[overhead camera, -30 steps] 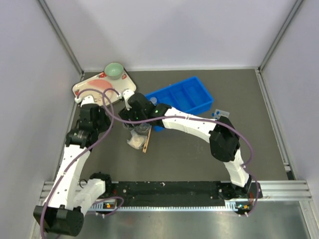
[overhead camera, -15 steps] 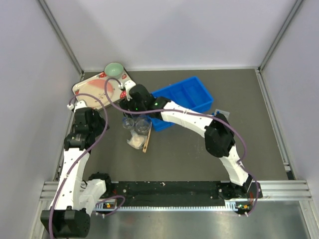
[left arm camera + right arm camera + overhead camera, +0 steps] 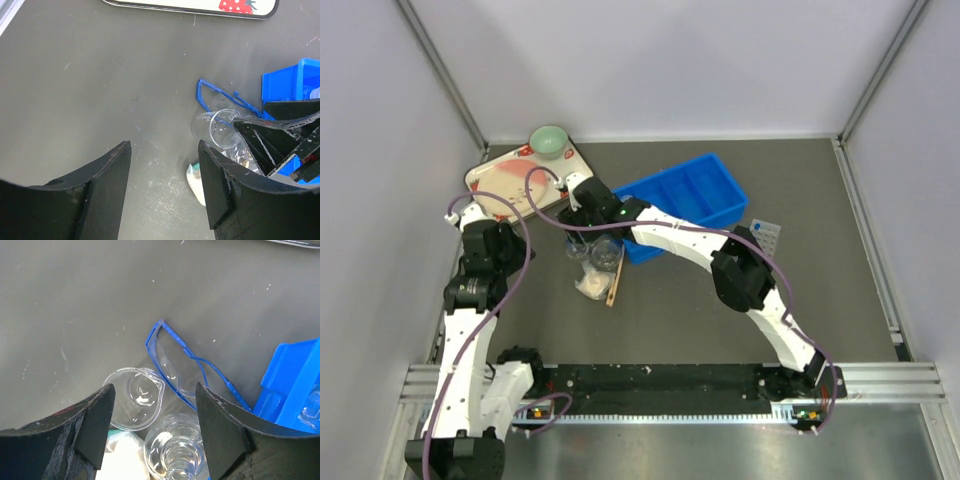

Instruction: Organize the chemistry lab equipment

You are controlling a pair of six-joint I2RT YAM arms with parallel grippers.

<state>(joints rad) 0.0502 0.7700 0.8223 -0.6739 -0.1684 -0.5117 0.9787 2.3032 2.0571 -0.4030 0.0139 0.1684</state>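
Right gripper (image 3: pixel 155 430) open, empty, above 2 glass flasks (image 3: pixel 134 401). Blue goggles (image 3: pixel 172 362) beside them. Left gripper (image 3: pixel 162 192) open, empty, over table (image 3: pixel 90 90).

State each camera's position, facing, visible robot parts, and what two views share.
Top external: above and behind the bases, looking down at the table; both arms show.
Left wrist: on the left arm, looking down past the open left gripper.
Right wrist: on the right arm, looking down past the open right gripper.
Both wrist views show the blue glasses and a beaker.
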